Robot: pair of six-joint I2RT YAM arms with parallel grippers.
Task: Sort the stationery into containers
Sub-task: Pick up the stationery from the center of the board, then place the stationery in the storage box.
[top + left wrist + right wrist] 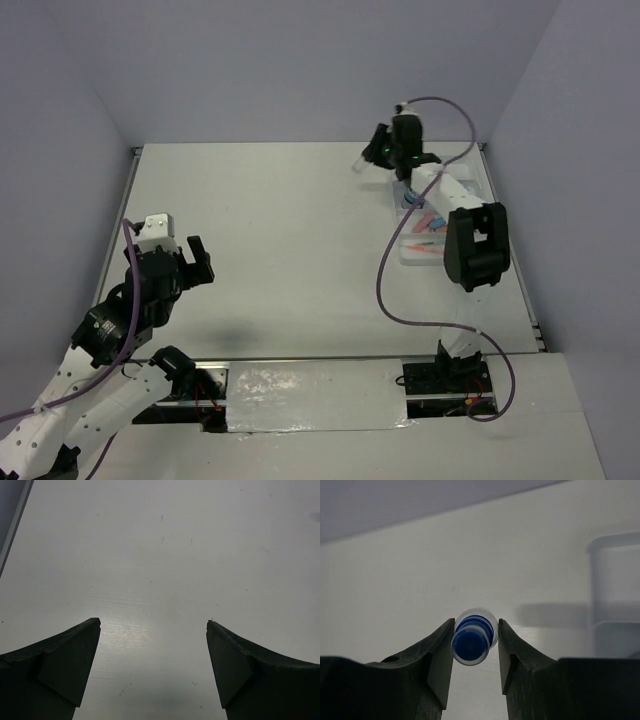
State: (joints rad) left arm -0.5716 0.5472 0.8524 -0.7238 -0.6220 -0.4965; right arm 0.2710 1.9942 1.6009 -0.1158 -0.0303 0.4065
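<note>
White table (300, 250), lilac walls. My right gripper (476, 626) is clamped on one bottle (471, 644), blue cap facing the camera, at the far side just left of the one tray (406, 256). Coloured pieces (428, 222) lie in the tray, though I can't count them. Left gripper (154, 625) is spread wide above the table.

Your desk (300, 230) was a plain white surface, lightly scuffed and speckled, with a soft glare patch in the left wrist view. Pale lavender-grey panels enclosed it: a back wall (320, 60), a left wall (50, 180) and a right wall (590, 180). A shiny silvery strip (310, 398) lay along your near edge.
</note>
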